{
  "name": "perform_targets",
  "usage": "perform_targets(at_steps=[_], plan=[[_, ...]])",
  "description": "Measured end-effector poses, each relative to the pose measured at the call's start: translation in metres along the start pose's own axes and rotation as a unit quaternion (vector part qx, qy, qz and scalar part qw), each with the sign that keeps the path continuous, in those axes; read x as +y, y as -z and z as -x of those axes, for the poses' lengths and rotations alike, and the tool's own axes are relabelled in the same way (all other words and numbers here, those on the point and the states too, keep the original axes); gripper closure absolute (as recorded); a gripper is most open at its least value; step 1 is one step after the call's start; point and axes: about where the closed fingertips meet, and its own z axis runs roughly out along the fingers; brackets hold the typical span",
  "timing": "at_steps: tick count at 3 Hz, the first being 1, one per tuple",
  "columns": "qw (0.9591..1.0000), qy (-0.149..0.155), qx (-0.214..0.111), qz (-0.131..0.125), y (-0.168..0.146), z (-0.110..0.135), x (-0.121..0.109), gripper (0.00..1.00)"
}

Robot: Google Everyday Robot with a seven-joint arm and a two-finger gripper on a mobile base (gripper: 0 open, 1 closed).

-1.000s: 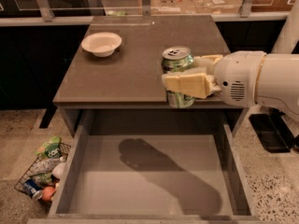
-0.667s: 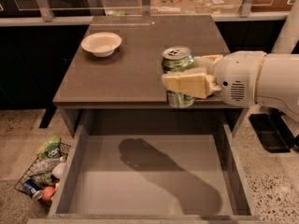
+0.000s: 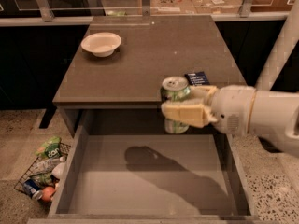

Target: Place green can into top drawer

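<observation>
Green can point(image 3: 174, 92) hangs upright just past the front edge of the bench point(image 3: 140, 64), nearer its front right corner, above the rear of the open top drawer point(image 3: 70, 171). The gripper point(image 3: 181, 107) has its jaws closed across the can's middle. I judge the can light, thin-walled and smooth, so it could dent or slip; a modest squeeze around the mid-body, as now, looks right for lowering it onto the drawer's flat floor.

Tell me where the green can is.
Right of centre: the gripper holds the green can over the back of the open top drawer, at the table edge.
</observation>
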Motion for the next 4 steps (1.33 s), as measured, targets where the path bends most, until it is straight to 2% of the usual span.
perform_targets(at_steps=[1,2,3,4], plan=[[0.9981,-0.031,-0.018,0.05,-0.017,-0.053,0.011,1.0],[0.9935,-0.047,-0.039,0.096,-0.05,-0.091,0.01,1.0],[0.9887,-0.061,-0.048,0.128,-0.087,-0.124,0.0,1.0],[0.9886,-0.06,-0.048,0.129,-0.093,-0.127,0.001,1.0]])
